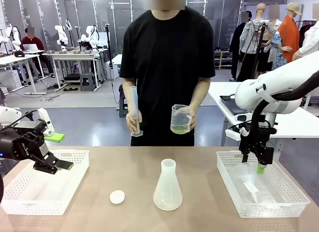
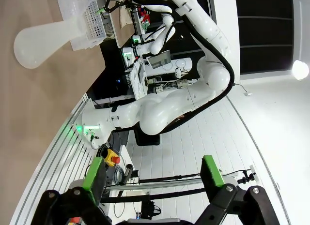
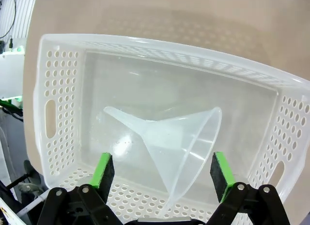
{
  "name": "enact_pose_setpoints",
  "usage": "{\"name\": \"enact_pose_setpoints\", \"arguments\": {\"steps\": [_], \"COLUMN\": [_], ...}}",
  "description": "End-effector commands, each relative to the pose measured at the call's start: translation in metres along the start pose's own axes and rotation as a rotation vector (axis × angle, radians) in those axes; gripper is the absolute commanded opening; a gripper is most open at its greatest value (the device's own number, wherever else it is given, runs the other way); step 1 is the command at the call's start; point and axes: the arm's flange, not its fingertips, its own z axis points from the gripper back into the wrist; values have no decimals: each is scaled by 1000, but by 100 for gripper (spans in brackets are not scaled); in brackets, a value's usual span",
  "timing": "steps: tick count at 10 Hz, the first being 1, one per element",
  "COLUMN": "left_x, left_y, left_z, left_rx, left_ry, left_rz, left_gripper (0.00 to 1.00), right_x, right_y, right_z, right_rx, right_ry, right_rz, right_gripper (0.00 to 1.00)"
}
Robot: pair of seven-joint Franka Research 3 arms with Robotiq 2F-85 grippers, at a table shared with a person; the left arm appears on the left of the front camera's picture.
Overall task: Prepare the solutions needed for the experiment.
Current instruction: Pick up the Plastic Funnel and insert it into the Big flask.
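Right claw (image 3: 162,163) hangs wide open in the white basket (image 3: 58,89) — funnel (image 3: 169,138) lies between its fingers, ungripped. Left claw (image 1: 62,165) gapes empty. Conical flask (image 1: 167,189) stands between them on the tabletop (image 1: 209,162) — white cap (image 1: 117,196) beside it.

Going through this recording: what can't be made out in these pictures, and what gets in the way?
- Front view: whether the conical flask holds liquid; its whitish wall is too cloudy.
- Front view: fill level of the measuring cylinder; the person's hand covers its lower part.
- Right wrist view: whether the right pincer touches the funnel; the funnel's lower rim runs behind the pincer's body.
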Motion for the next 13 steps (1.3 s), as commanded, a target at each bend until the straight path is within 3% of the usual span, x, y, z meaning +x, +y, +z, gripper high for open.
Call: {"name": "enact_pose_setpoints", "arguments": {"steps": [1, 2, 3, 4, 5, 6, 7, 8, 9, 13], "left_x": [1, 1, 1, 1, 1, 1, 1, 1, 1, 1], "left_y": [-4, -4, -4, -4, -4, -4, -4, -4, -4, -4], "left_z": [0, 0, 0, 0, 0, 0, 0, 0, 0, 0], "left_rx": [1, 1, 1, 1, 1, 1, 1, 1, 1, 1], "left_ry": [-3, -3, -3, -3, -3, -3, -3, -3, -3, -3], "left_rz": [-3, -3, -3, -3, -3, -3, -3, -3, -3, -3], "left_gripper": [100, 100, 100, 100, 100, 100, 100, 100, 100, 100], "right_x": [-3, -3, -3, -4, -3, -3, -3, -3, -2, 0], "right_y": [-8, -9, -9, -9, -9, -8, -8, -8, -8, -9], "right_z": [6, 5, 5, 5, 4, 4, 3, 3, 3, 3], "right_rx": [16, 19, 23, 33, 31, 36, 48, 52, 54, 62], "right_ry": [-40, -48, -53, -55, -54, -56, -59, -60, -57, -47], "right_rz": [30, 27, 9, 0, 0, -5, -2, -3, -1, -8], "right_gripper": [81, 81, 62, 61, 42, 41, 22, 21, 2, 0]}}
